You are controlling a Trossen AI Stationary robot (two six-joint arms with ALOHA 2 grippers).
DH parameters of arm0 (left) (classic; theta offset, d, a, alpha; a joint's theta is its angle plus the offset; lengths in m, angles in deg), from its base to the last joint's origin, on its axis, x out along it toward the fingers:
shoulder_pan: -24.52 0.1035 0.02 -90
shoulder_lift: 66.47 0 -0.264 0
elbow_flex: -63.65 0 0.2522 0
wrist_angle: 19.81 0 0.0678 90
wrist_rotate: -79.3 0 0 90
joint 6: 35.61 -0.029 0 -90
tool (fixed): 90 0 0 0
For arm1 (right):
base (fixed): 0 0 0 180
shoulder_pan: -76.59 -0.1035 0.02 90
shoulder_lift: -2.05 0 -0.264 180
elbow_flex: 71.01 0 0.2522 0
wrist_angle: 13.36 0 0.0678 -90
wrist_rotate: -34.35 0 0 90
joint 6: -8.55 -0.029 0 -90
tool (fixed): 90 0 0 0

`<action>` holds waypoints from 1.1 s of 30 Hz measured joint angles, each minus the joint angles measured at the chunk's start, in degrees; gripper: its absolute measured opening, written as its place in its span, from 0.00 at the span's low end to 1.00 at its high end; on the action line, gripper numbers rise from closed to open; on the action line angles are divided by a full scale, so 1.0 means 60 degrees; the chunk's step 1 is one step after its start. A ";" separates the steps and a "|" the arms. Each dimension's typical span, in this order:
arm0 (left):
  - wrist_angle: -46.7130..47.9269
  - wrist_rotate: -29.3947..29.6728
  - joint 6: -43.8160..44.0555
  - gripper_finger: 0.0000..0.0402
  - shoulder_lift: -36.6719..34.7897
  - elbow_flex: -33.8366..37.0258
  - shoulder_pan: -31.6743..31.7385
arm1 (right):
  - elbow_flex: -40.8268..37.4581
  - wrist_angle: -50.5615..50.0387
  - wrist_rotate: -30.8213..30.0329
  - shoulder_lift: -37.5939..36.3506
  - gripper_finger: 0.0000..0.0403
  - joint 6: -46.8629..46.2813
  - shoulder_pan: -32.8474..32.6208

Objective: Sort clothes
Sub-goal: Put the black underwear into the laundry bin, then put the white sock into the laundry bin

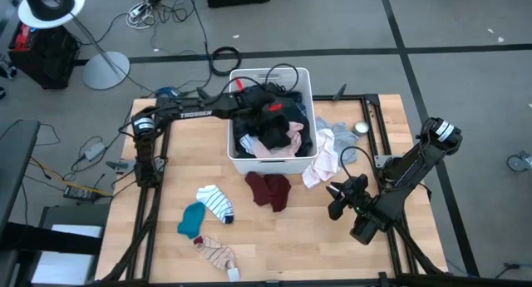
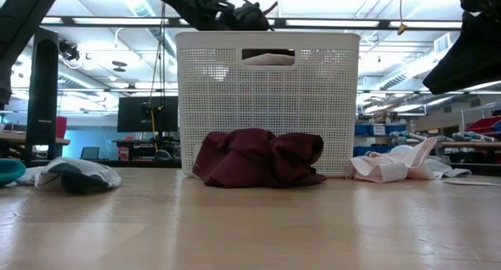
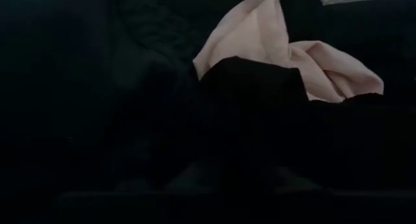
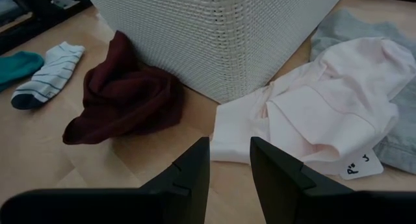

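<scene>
Lying just ahead of the right fingers [image 4: 229, 160], parted and empty: pale pink garment [image 4: 325, 110]; left fingers' state unclear.

Lab/workshop: ceiling strip lights [image 2: 321, 23], monitor [image 2: 139, 113], floor cables [image 1: 166, 8].

Bare wood lies open along the table [image 1: 291, 245] front and between the maroon garment [image 1: 268, 190] and the socks [image 1: 218, 202] — but the white basket [image 1: 270, 163] walls off the middle, with pale pink clothes [image 1: 322, 164] crowding its right side.
</scene>
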 joint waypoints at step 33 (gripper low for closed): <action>0.5746 0.3983 0.0710 0.14 -0.5332 -0.1411 -0.3831 | 0.0000 0.0058 0.0019 0.0004 0.28 0.0087 -0.0003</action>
